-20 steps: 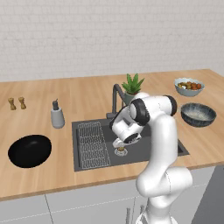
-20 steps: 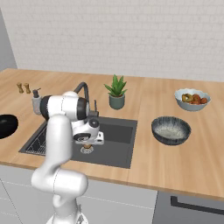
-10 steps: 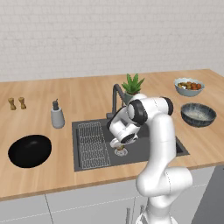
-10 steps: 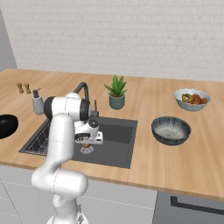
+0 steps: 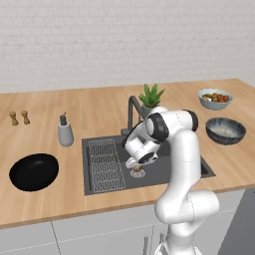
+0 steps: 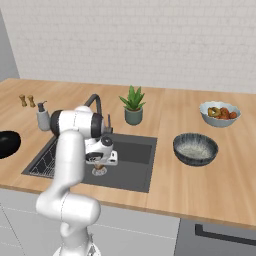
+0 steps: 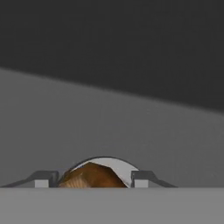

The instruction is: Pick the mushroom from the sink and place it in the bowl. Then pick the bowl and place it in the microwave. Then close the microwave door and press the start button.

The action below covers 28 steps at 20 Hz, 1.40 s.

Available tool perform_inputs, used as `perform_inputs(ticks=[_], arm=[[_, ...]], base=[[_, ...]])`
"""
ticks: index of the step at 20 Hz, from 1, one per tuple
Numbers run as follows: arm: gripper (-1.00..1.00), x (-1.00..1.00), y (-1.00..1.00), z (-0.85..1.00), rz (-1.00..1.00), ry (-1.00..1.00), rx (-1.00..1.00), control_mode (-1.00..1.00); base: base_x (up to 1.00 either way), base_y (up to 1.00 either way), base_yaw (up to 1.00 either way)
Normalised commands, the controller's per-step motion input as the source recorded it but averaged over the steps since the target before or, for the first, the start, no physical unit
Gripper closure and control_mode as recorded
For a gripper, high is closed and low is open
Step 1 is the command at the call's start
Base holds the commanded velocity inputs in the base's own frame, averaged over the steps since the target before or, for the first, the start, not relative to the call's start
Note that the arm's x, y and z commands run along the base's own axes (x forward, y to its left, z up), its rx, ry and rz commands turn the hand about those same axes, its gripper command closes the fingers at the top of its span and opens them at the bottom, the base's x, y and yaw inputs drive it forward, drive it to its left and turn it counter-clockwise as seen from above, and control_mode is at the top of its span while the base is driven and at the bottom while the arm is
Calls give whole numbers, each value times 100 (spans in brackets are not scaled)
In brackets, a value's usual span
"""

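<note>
On the sink floor, over the round drain: the mushroom, tan-brown cap, lying directly between my fingertips, one on either side. My gripper stands partly spread around it; whether the pads touch it, I cannot tell. The bowl: black, on the counter, well apart, to my left.

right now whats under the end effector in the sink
The mushroom, brown, sits between the end effector's fingertips, over the pale round drain on the sink floor. Its lower part and any contact are covered.
</note>
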Motion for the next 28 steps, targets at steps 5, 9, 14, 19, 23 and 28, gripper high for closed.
perform_inputs(ticks=[5,9,14,19,23,28], arm=[[100,-34,-31,26,0,0,7,-100],[100,-11,-35,66,0,0,12,-100],[100,-29,-39,95,0,-4,12,-100],[100,-50,-20,100,0,0,6,-100],[100,-52,0,100,0,-1,4,-100],[100,-57,0,100,0,0,6,-100]], base=[[0,0,0],[0,0,0],[0,0,0],[0,0,0],[0,0,0],[0,0,0]])
